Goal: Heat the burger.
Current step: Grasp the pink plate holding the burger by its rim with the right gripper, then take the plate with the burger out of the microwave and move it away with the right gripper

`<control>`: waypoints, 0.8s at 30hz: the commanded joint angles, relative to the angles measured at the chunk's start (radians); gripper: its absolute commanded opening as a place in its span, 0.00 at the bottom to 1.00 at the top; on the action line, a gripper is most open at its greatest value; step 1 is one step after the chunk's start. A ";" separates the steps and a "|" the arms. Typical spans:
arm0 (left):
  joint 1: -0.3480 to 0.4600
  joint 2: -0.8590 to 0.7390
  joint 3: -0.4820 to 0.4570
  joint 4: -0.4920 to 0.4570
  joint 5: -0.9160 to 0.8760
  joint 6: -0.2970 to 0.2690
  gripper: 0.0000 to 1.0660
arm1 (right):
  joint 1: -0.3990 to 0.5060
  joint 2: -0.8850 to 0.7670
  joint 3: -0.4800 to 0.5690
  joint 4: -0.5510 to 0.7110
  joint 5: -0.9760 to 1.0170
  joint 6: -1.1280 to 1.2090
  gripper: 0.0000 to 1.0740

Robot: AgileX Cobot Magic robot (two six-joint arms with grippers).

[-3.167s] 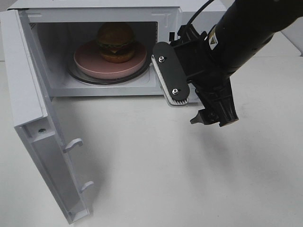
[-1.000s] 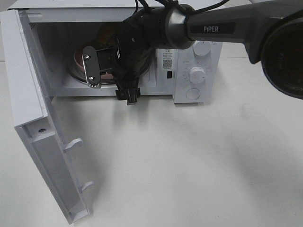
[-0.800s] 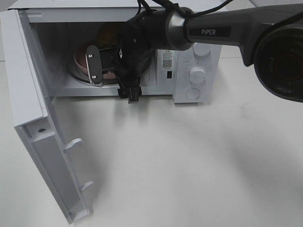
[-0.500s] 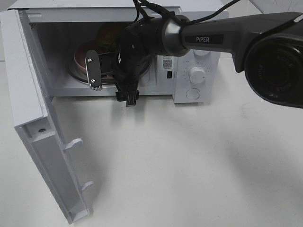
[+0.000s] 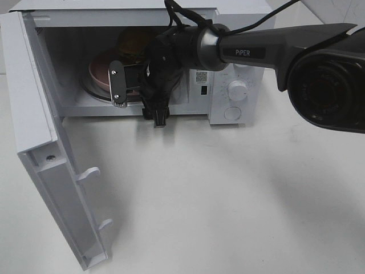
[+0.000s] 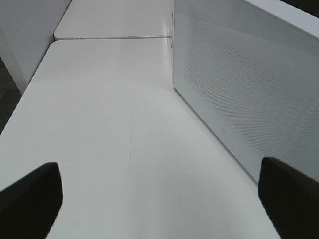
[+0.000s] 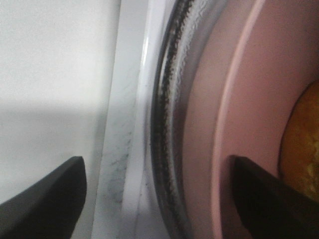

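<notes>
Burger (image 5: 132, 41) stands upright inside the microwave (image 5: 234, 63), bun on top, its stack running vertically, on a pink plate (image 5: 98, 69) that rests on the glass turntable (image 7: 169, 124). Only its upper bun shows in the high view; the right arm hides the rest. The microwave door (image 5: 40, 142) is swung wide open at the cavity's left. The right gripper (image 5: 134, 85) reaches into the cavity mouth, its fingers apart and holding nothing, straddling the near edges of the plate and turntable. The left gripper (image 6: 159, 191) hovers over the white table (image 6: 99, 124) outside the door, jaws spread wide and empty. Compared with a second ago, the right gripper has slid slightly rightward along the cavity front and its fingers have drawn in a little.
</notes>
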 commanded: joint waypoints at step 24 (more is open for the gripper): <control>0.001 -0.020 0.006 -0.009 -0.003 -0.007 0.94 | 0.019 -0.063 0.005 0.059 0.114 -0.089 0.00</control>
